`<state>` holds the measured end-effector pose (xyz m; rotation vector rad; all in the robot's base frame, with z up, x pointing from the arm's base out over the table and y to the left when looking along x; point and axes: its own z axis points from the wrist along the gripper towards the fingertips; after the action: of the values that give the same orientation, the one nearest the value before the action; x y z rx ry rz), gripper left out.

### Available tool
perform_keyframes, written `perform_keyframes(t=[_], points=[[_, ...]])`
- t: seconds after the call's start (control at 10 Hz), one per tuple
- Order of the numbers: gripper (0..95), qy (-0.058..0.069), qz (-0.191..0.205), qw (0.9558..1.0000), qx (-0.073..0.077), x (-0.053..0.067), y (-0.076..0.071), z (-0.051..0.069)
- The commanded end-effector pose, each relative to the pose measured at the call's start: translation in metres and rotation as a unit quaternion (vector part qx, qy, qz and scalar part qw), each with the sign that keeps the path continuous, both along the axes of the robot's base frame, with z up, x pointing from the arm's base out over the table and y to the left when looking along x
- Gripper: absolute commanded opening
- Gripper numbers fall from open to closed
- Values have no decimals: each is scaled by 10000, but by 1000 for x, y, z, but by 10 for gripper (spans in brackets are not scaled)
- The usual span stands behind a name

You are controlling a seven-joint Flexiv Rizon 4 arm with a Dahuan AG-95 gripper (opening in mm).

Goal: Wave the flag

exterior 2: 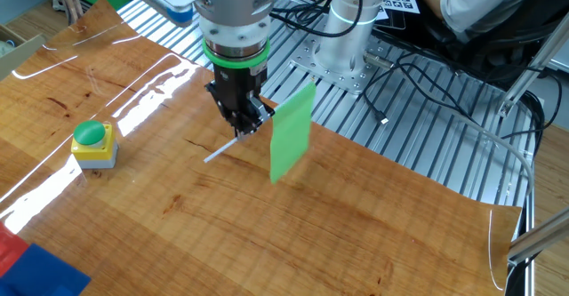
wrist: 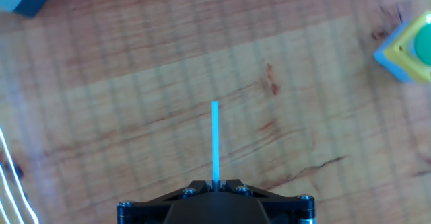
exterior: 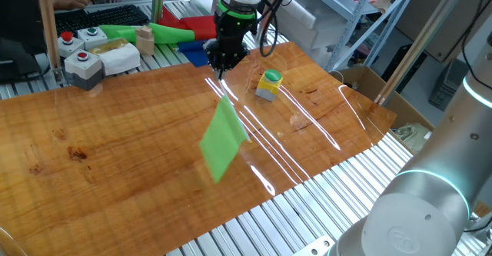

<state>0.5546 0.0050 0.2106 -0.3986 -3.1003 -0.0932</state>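
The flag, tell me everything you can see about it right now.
The flag is a small bright green rectangular sheet, thin and slightly curved like paper or plastic film, fixed to a thin pale stick. The gripper holds the stick in shut jaws, with a free length of stick poking out beyond them on the side away from the sheet. The flag is lifted clear of the wooden table, the sheet hanging tilted. In the hand view only the stick shows.

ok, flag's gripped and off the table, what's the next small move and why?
Probably a gentle sideways swing of the wrist. The gripper is shut on the stick, the flag hangs clear above the table, and the button box sits well off to one side, so a short sweep looks unobstructed.
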Motion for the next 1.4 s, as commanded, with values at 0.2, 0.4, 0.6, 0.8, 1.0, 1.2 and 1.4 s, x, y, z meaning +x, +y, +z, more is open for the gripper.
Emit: perform_keyframes(t=[0.2,0.4,0.6,0.8,1.0,1.2,1.4], points=[[0,-8,1035,9923,-685,14,-16,-12],[0,-15,1247,9893,-763,20,-27,-18],[0,-16,1413,9869,-779,23,-33,-22],[0,-17,1484,9862,-736,26,-38,-25],[0,-21,1390,9882,-644,26,-38,-25],[0,-51,1153,9929,-303,26,-38,-25],[0,-73,1171,9925,-329,25,-39,-25]])
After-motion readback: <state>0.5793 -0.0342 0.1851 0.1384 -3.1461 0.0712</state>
